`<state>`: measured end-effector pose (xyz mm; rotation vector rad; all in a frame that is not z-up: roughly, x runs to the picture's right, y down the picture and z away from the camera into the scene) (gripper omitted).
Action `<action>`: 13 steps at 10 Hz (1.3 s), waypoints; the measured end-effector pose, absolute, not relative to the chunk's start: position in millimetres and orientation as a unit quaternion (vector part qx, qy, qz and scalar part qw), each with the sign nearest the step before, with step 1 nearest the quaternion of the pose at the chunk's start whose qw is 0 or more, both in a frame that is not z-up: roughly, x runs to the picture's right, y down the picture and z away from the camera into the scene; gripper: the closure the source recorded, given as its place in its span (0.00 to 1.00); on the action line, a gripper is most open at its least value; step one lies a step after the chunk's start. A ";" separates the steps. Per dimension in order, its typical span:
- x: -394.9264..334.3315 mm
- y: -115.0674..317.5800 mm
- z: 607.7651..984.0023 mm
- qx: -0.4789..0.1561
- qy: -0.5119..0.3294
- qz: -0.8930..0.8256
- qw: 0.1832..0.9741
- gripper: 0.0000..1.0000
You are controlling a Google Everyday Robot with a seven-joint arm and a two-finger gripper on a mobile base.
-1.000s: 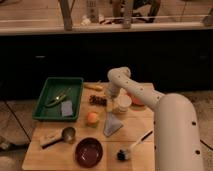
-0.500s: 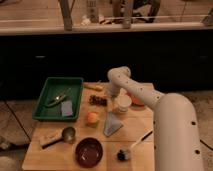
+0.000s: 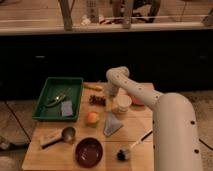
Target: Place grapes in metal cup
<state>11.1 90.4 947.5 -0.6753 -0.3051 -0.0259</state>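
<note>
Just now the grapes [image 3: 97, 100] are lying at the worktop's [image 3: 50, 156] back middle, left of the white cup [image 3: 122, 104]. The pincer [image 3: 109, 93] is hovering just beside them; whether it is wide or narrow I cannot tell. The metal cup [image 3: 67, 133] is sitting well apart near the front-left edge, left of the orange [image 3: 92, 118], with bare wood lying around it. Only the arm is showing a shift from half a second ago.

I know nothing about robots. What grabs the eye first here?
The bulky white robot arm sweeps up from the lower right, its gripper hanging over the wooden table right beside the dark grapes. Then the bright green tray at the left and the orange fruit mid-table stand out; the metal cup sits front left.
</note>
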 end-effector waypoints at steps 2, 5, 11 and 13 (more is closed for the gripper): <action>1.3 87.8 948.6 -0.328 -0.158 -0.021 0.931 0.20; -6.9 85.5 949.7 -0.326 -0.169 -0.030 0.929 0.28; -13.4 87.6 953.2 -0.330 -0.177 -0.039 0.926 0.88; -13.7 87.8 953.7 -0.330 -0.179 -0.040 0.926 1.00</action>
